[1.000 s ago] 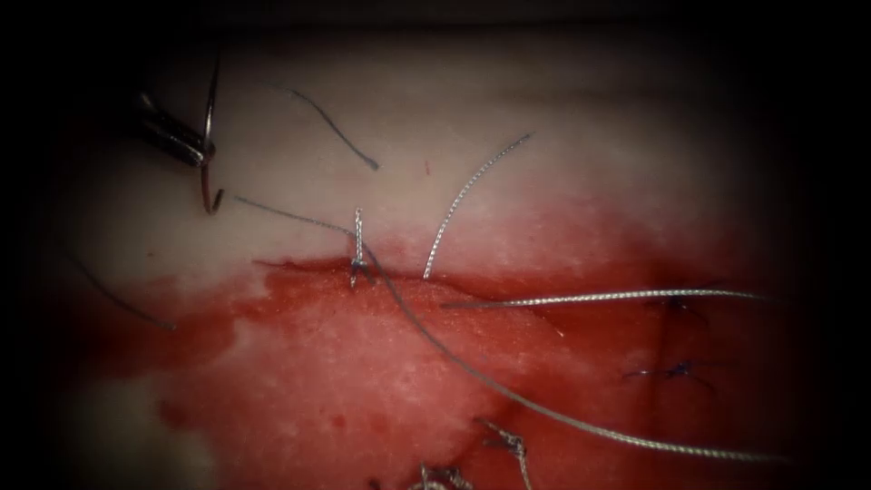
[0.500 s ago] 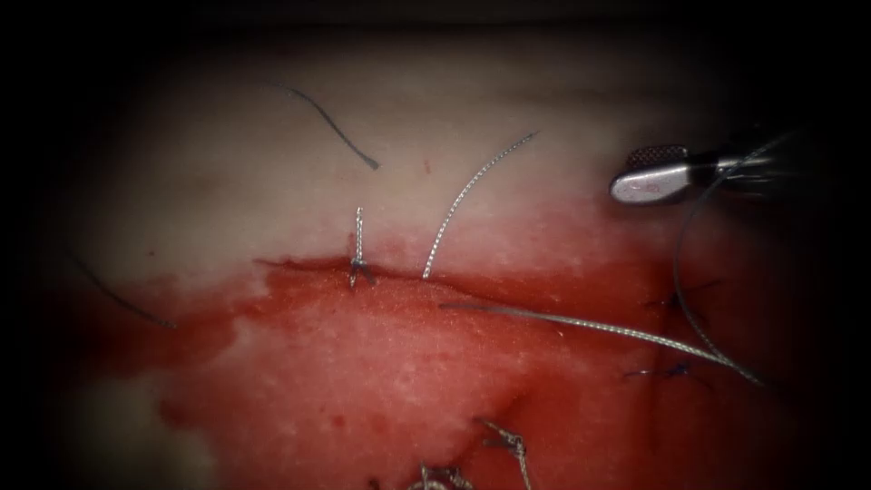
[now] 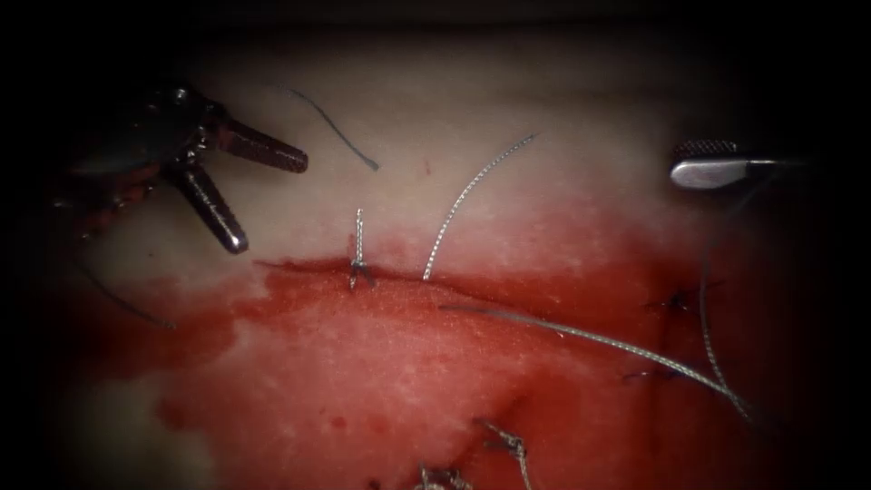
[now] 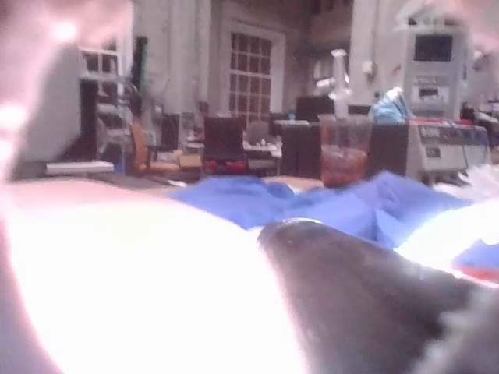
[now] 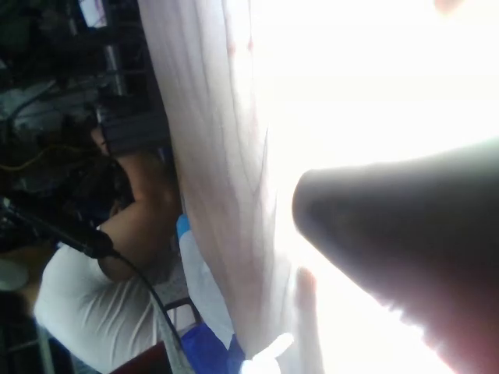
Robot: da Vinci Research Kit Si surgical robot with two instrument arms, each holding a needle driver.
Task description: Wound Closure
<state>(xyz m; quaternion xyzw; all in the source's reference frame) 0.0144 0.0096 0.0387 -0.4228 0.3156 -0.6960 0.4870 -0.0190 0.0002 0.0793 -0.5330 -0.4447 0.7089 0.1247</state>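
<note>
Your left gripper [image 3: 259,201] gapes empty, left of the cut [image 3: 399,277]; your right gripper [image 3: 712,163] is open beside the thread [image 3: 590,336], which hangs downward.

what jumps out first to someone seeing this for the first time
The red fluid spreads over the tissue below the cut, which runs across the middle. At upper left the left pincer hangs wide open and empty above the cut. At the right edge the right pincer is open beside the thread, which loops down and back toward the cut.
</note>
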